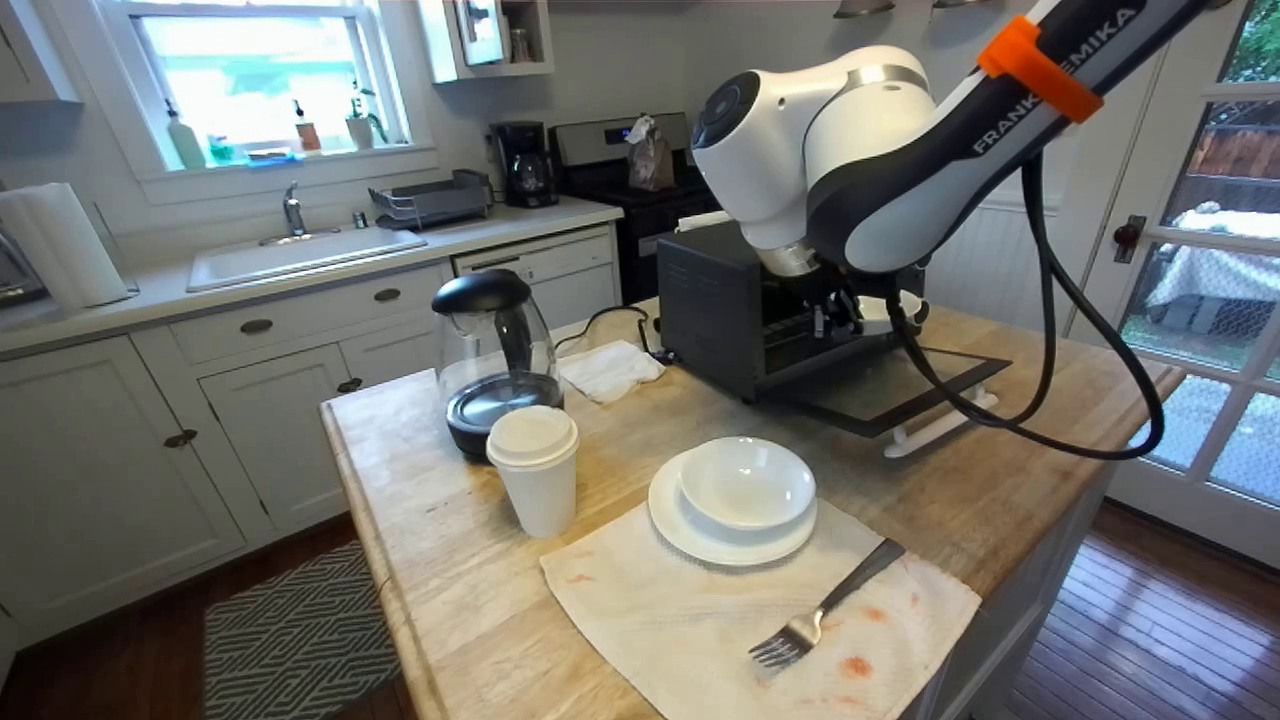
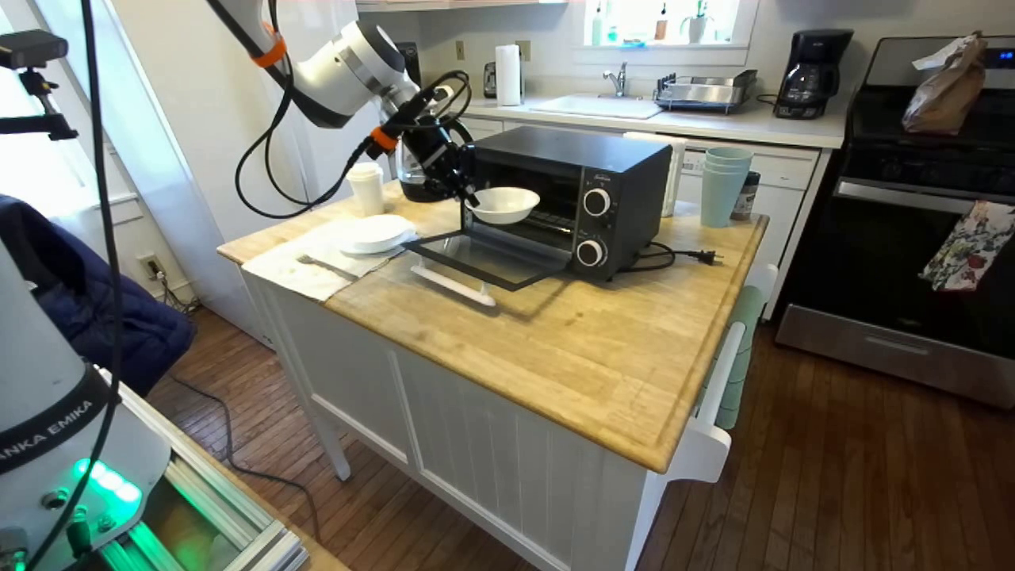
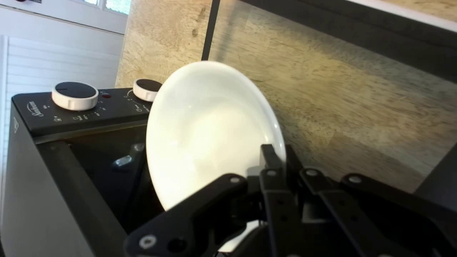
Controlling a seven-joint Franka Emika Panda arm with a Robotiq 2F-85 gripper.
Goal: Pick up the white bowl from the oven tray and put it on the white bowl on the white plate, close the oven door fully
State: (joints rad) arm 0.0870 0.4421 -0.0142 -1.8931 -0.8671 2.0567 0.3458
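A white bowl (image 2: 506, 208) hangs in my gripper (image 2: 471, 198), in front of the oven opening and above the lowered door. In the wrist view my gripper (image 3: 278, 151) is shut on the rim of this bowl (image 3: 210, 132), one finger inside and one outside. In an exterior view the arm and gripper (image 1: 838, 322) partly hide the bowl (image 1: 880, 306). Another white bowl (image 1: 750, 485) sits upright on the white plate (image 1: 685, 530). The black toaster oven (image 2: 626, 222) has its glass door (image 2: 507, 262) hanging open, with a white handle (image 2: 452, 285). The oven tray is hard to make out.
A cloth (image 1: 700, 620) lies under the plate, with a fork (image 1: 820, 620) on it. A white paper cup (image 1: 537, 470) and a glass kettle (image 1: 498, 360) stand beside it. Green cups (image 2: 723, 186) and a jar (image 2: 745, 197) stand behind the oven.
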